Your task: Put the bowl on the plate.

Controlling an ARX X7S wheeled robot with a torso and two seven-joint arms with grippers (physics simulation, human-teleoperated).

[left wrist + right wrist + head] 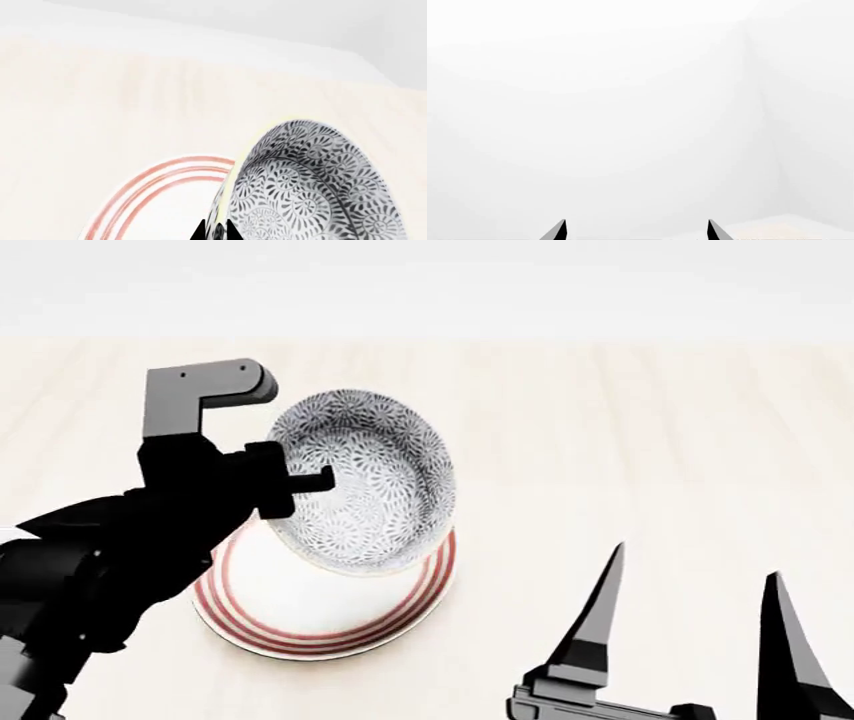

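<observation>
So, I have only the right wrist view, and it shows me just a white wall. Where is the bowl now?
Observer: The left gripper holds the bowl by its rim, tilted steeply.
Operator: Is it over the plate?
Observer: Yes, above the plate, with its lower edge close to it. I cannot tell whether they touch.
Operator: And my right gripper?
Observer: The right gripper has its fingers open and holds nothing. It is off to the plate's right.

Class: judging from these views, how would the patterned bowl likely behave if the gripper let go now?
The bowl is tilted steeply, gripped at its rim by the left gripper, so it would probably drop and rock on the plate. It looks rigid, glazed ceramic: likely slippery and chippable.
</observation>
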